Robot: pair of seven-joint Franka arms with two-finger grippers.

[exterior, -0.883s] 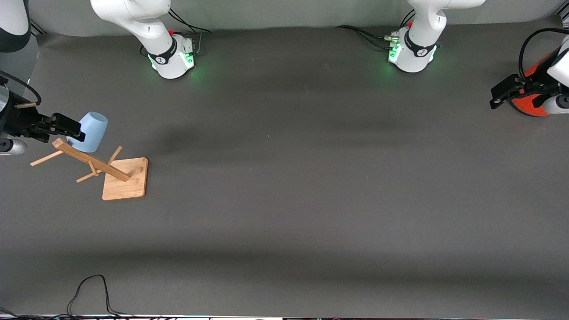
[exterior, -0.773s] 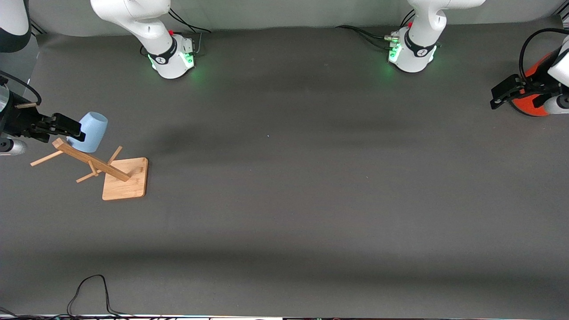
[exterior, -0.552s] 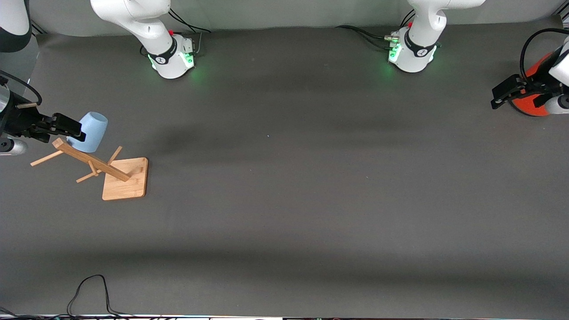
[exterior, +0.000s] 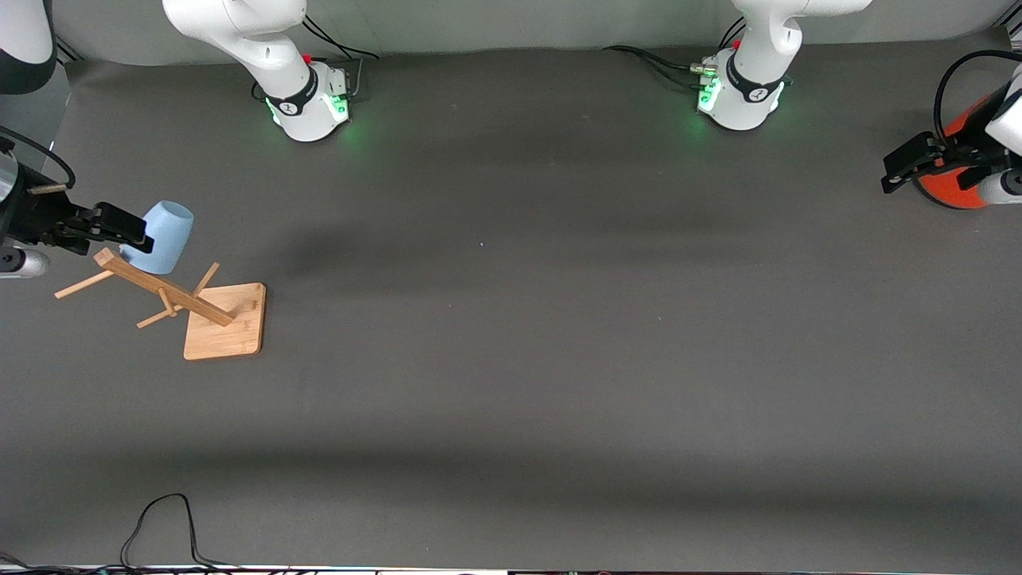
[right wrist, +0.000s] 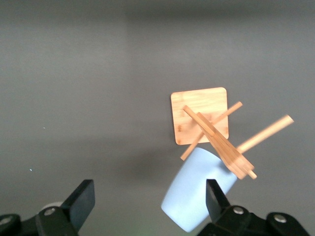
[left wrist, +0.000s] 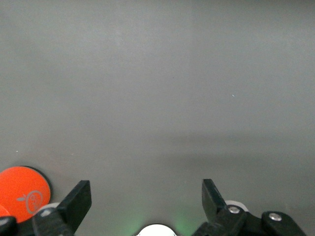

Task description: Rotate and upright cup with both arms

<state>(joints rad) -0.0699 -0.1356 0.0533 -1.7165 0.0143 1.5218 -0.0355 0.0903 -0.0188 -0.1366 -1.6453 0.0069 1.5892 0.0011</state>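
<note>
The pale-blue cup (exterior: 168, 227) is up at the top of a wooden peg rack (exterior: 164, 291), tilted, near the right arm's end of the table. My right gripper (exterior: 128, 230) is open well above the cup and the rack's top. In the right wrist view the cup (right wrist: 194, 194) lies well below the open fingers of my right gripper (right wrist: 147, 202), partly hidden by one fingertip (right wrist: 215, 199) and not gripped. My left gripper (exterior: 901, 169) is open and empty over the left arm's end of the table, and it shows open in the left wrist view (left wrist: 145, 199).
The rack's square wooden base (exterior: 224, 321) stands nearer the front camera than the cup, and it shows in the right wrist view (right wrist: 199, 113). An orange can (exterior: 954, 180) stands under the left arm; its orange top (left wrist: 22, 191) shows in the left wrist view. A black cable (exterior: 164, 523) lies at the front edge.
</note>
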